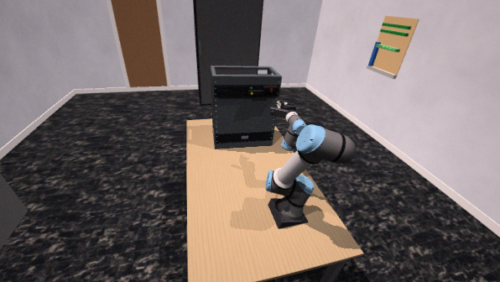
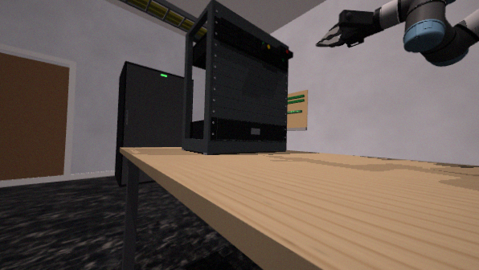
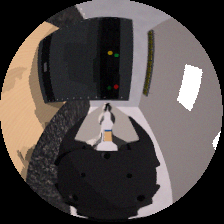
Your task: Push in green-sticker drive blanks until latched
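Your jaws [image 1: 274,111] [image 2: 320,44] are closed on nothing, apart from the rack [image 1: 244,80] [image 2: 209,80] [image 3: 75,60], which stands upright on the worktop [image 1: 226,185] [image 2: 249,185] [image 3: 15,95]. You can see 4 coloured dots high on its front: 2 green, 1 yellow, 1 red.

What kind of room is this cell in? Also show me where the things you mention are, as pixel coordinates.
Probably a server room or IT lab mock-up: an open equipment rack [image 1: 246,78] [image 2: 208,92] on a wooden table [image 1: 218,252] [image 2: 241,193], a tall black cabinet [image 1: 228,33] [image 2: 150,108] behind, and a yellow-runged overhead tray [image 2: 156,9] [image 3: 149,62].

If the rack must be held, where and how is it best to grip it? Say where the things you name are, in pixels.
Probably the front bar of the top frame [image 1: 247,80] [image 2: 253,25], from above: the rack top is open behind it, so fingers [image 1: 274,110] [image 2: 323,43] could straddle it.
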Controlling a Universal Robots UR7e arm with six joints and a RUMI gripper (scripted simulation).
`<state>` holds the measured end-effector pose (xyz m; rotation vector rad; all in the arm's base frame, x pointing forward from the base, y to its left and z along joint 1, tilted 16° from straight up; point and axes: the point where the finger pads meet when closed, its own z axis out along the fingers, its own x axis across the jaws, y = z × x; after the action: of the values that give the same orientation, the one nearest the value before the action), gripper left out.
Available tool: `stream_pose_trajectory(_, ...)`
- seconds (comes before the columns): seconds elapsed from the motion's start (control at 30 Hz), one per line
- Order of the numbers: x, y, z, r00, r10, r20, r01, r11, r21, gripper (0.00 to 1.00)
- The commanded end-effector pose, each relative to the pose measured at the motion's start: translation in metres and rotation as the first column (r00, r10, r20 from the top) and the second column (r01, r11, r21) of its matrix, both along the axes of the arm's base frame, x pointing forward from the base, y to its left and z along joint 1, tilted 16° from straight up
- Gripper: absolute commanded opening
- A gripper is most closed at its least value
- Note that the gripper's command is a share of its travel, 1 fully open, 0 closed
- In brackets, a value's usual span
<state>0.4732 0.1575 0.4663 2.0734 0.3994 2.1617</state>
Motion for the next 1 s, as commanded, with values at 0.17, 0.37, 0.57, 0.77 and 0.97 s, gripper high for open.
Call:
stream_pose_trajectory(0.17,-0.034,-0.006,-0.004,1.000,0.004,-0.008,-0.004,1.000,0.002,0.00)
stream_pose_trajectory(0.37,-0.045,-0.007,-0.005,1.000,0.004,-0.008,-0.004,1.000,0.002,0.00)
stream_pose_trajectory(0.57,-0.053,-0.008,-0.006,1.000,0.004,-0.008,-0.004,1.000,0.002,0.00)
stream_pose_trajectory(0.77,-0.060,-0.009,-0.006,1.000,0.004,-0.008,-0.004,1.000,0.002,0.00)
stream_pose_trajectory(0.97,-0.063,-0.009,-0.006,1.000,0.004,-0.008,-0.004,1.000,0.002,0.00)
